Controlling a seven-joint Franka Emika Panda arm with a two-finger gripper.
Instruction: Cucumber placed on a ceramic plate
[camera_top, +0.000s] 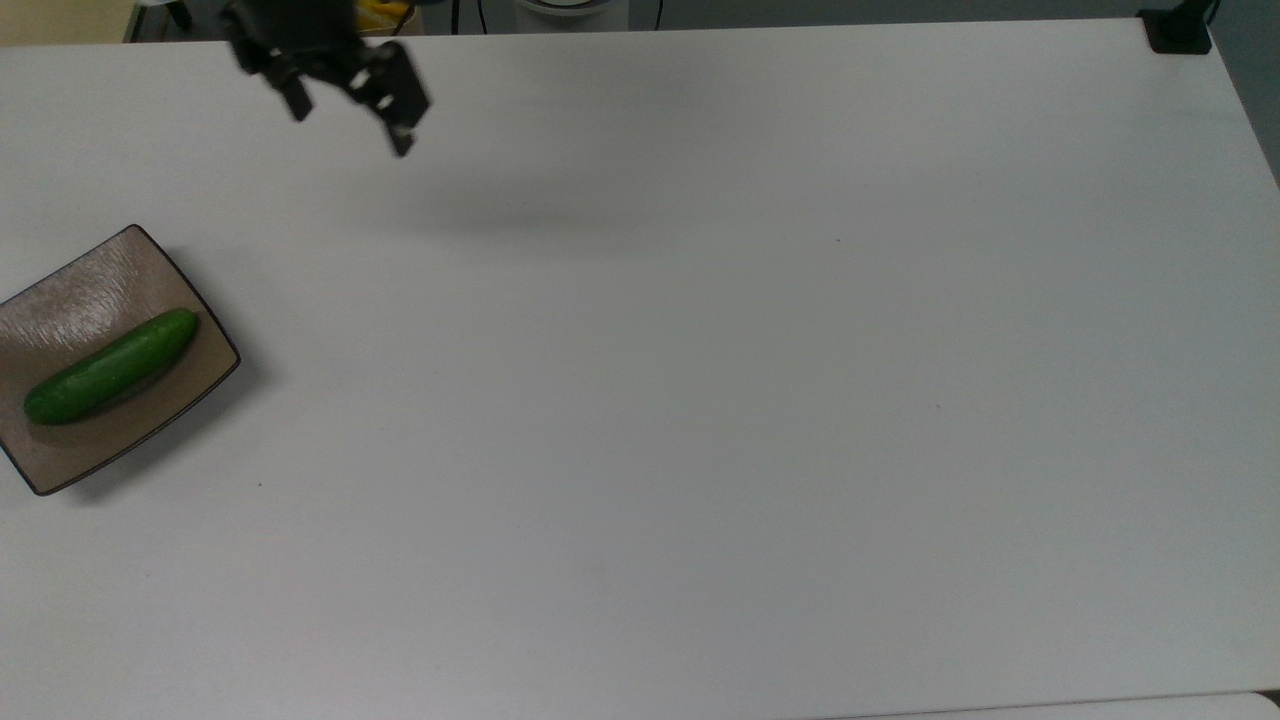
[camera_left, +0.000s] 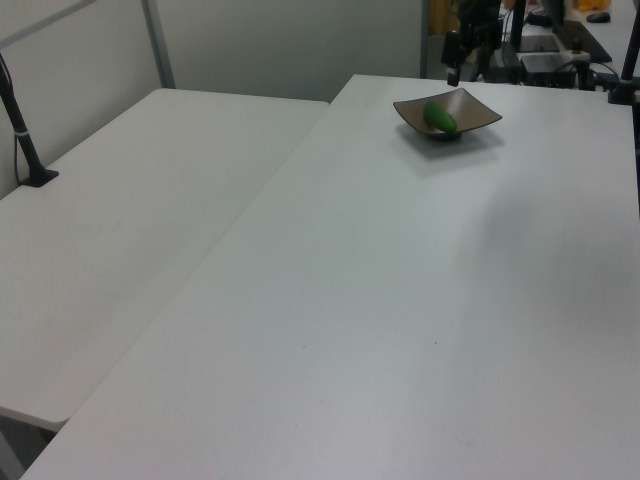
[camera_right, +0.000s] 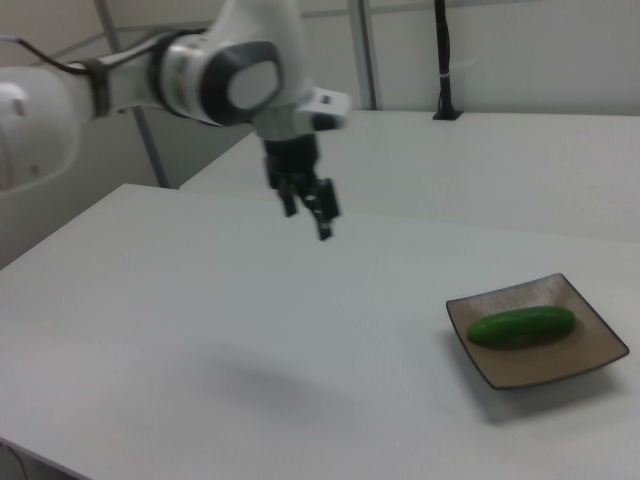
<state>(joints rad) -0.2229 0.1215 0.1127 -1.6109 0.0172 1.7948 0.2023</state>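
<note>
The dark green cucumber (camera_top: 110, 367) lies diagonally on the square brown ceramic plate (camera_top: 85, 285) at the top view's left edge. In the right view the cucumber (camera_right: 521, 326) rests across the plate (camera_right: 545, 372) at the lower right, and in the left view the cucumber (camera_left: 438, 118) and plate (camera_left: 480, 113) sit at the far end of the table. My gripper (camera_top: 350, 125) hangs in the air well away from the plate, near the table's far edge. It is open and holds nothing, as the right view's gripper (camera_right: 306, 219) shows too.
A black clamp (camera_top: 1178, 30) sits at the table's far right corner in the top view. A second white table (camera_left: 120, 220) adjoins on the left view's left, with a black pole (camera_left: 20, 115) on it. Bright items (camera_top: 385, 10) lie beyond the far edge.
</note>
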